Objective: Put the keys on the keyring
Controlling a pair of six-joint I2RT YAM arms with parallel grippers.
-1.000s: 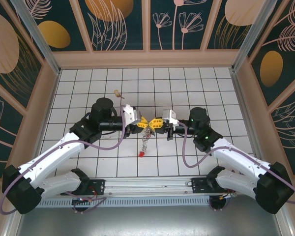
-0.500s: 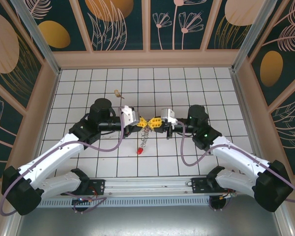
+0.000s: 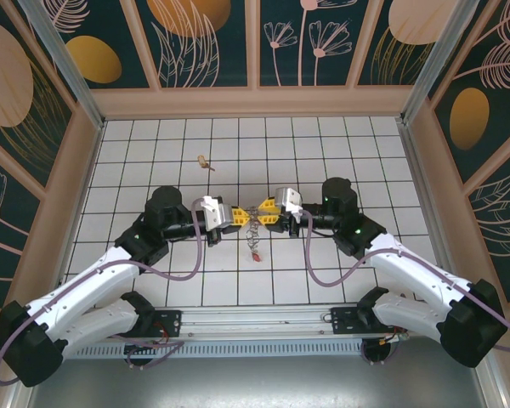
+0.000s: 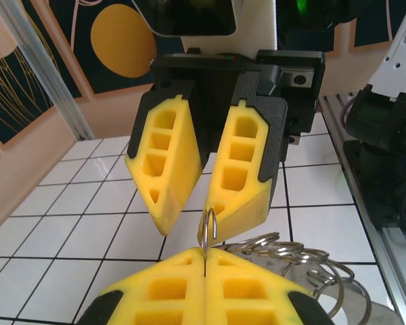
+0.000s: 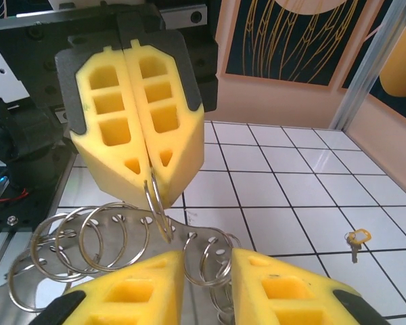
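Observation:
My left gripper (image 4: pixel 205 252) is shut on a thin silver split ring of the keyring (image 4: pixel 210 229), which stands upright out of its yellow pads. More silver rings (image 4: pixel 304 256) hang beside it on a flat metal plate (image 5: pixel 122 261). My right gripper (image 5: pixel 206 274) faces the left one tip to tip and is open, with one ring (image 5: pixel 213 261) loose in the gap between its pads. From above, the two grippers (image 3: pixel 240 218) (image 3: pixel 262 212) meet over mid-table, the ring bundle (image 3: pixel 253 231) and a red tag (image 3: pixel 257 253) dangling below. One small brass key (image 5: pixel 355 238) (image 3: pixel 204 161) lies on the tiles.
White tiled floor (image 3: pixel 340 153) is walled on three sides by patterned panels (image 3: pixel 255 42). An aluminium rail (image 3: pixel 255 319) with both arm bases runs along the near edge. The loose key lies behind and left of the grippers.
My right gripper has opened and let go of the ring. My left gripper has closed on its ring. The left gripper shifted slightly left, and the dangling red tag swung up.

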